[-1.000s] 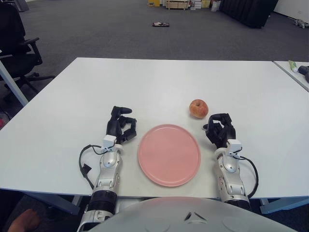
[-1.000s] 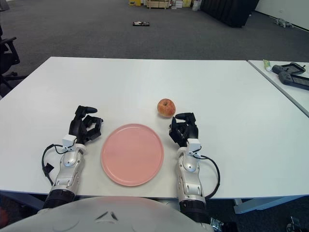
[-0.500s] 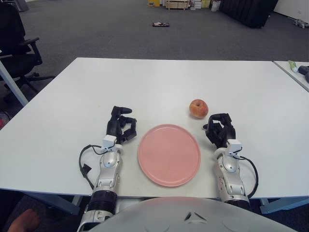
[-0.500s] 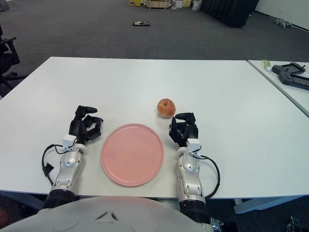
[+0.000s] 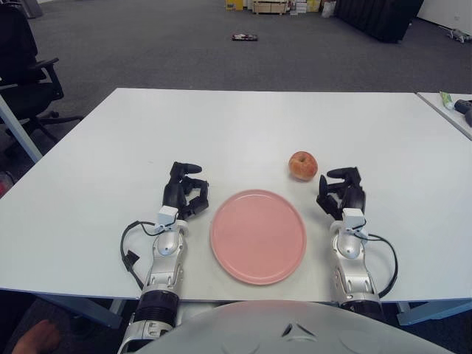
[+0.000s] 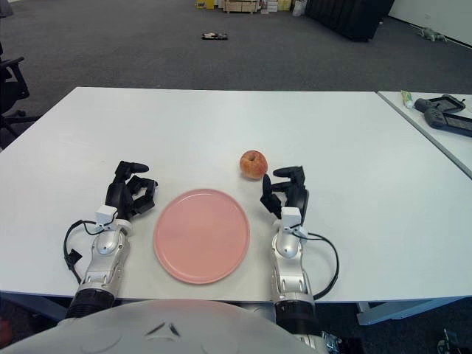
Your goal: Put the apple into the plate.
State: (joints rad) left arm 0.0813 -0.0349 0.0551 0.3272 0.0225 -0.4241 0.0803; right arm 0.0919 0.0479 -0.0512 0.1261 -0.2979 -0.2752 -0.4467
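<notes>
A red-yellow apple (image 5: 302, 165) stands on the white table (image 5: 243, 125), just beyond the upper right rim of an empty pink plate (image 5: 258, 235). My right hand (image 5: 341, 193) is held over the table right of the plate and just below-right of the apple, not touching it; its fingers are loosely spread and hold nothing. My left hand (image 5: 184, 192) rests on the table left of the plate, fingers relaxed and empty.
A second table (image 6: 435, 122) stands at the right with a dark device (image 6: 442, 110) and a small tube on it. An office chair (image 5: 22, 66) stands at the far left. Boxes and a small object lie on the floor far behind.
My right hand has shifted slightly right and turned a little. The apple, plate and left hand have not moved.
</notes>
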